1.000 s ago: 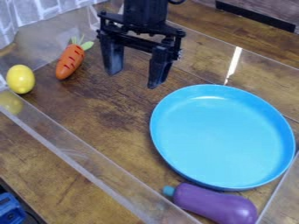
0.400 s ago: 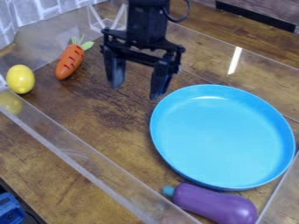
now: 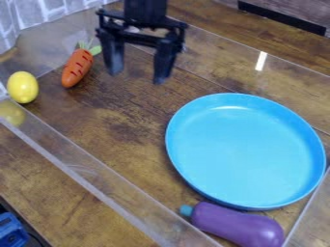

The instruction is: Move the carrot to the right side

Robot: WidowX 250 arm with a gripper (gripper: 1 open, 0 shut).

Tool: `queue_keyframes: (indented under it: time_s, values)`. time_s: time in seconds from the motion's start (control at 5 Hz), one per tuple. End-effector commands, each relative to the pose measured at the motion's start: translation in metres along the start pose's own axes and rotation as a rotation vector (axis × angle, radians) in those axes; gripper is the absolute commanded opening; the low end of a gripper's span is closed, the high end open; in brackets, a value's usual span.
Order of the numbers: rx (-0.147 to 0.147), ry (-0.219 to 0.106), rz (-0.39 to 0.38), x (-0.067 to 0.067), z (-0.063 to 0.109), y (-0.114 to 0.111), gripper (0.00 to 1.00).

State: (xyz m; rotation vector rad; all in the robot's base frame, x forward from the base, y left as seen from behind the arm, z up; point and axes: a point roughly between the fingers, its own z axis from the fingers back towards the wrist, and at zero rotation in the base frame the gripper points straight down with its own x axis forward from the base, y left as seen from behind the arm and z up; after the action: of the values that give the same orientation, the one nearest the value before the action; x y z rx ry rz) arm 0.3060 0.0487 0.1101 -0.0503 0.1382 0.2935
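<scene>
Wooden table under clear-walled tray. Blue plate at right. Black gripper pointing down, fingers spread wide, holding nothing, just right of carrot. Purple eggplant at front, near plate's edge. Orange carrot at back left, leafy end up-right. Yellow ball far left.

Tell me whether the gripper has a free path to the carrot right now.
Probably yes. The gripper hangs with jaws open just beside the carrot, and only bare wooden table lies between them.
</scene>
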Motion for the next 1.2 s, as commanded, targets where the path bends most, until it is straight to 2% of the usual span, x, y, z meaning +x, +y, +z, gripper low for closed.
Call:
queue_keyframes:
  time_s: [0.0,0.2,0.4,0.6,0.8,1.0]
  values:
    - [-0.020,-0.080,0.004,0.010,0.027,0.037,1.00]
    - [-0.031,-0.094,0.018,0.008,0.028,0.077,1.00]
    - [-0.028,-0.112,0.042,0.015,0.008,0.104,1.00]
    - [-0.022,-0.123,0.061,0.025,-0.014,0.115,1.00]
    - [-0.028,-0.120,0.029,0.035,-0.014,0.129,1.00]
    - [-0.032,-0.127,0.032,0.042,-0.011,0.142,1.00]
